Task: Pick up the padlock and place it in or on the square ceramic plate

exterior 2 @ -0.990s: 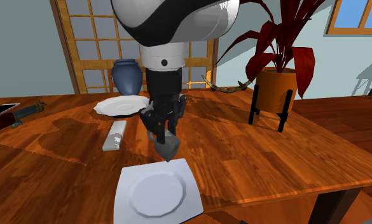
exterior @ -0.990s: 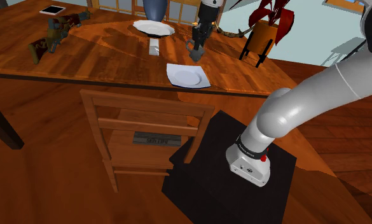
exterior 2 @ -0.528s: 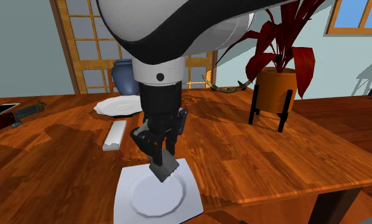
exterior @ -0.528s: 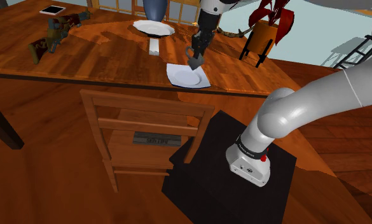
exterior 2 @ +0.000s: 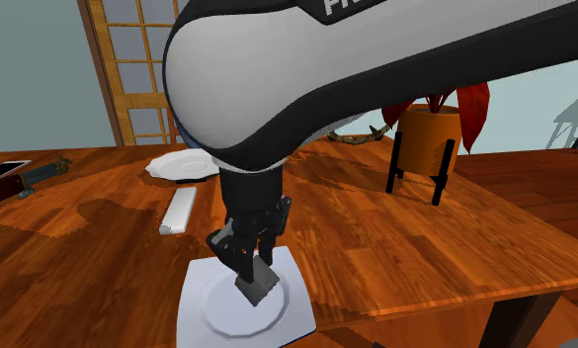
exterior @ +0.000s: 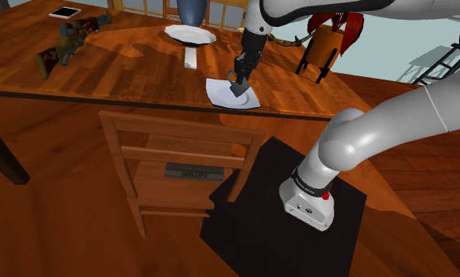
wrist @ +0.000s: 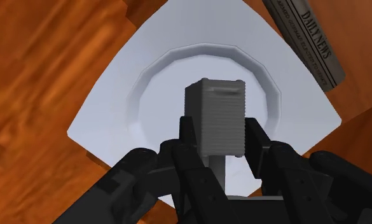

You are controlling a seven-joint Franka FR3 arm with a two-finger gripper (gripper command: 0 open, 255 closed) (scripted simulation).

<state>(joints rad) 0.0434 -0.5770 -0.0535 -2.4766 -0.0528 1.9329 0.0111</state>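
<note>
Wooden table [exterior: 126, 71]; square white plate [exterior: 220, 96] by its near edge; small white block, round plate [exterior: 190, 34] farther in; potted plant [exterior: 324, 46] toward one end.

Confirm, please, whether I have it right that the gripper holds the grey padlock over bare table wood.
Not quite: the gripper holds the grey padlock over the square white plate, not over bare wood, as the wrist view shows.

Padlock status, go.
Gripper shut on padlock. Padlock over middle of white square plate, contact unclear. Nothing between them; newspaper lies on chair seat.
</note>
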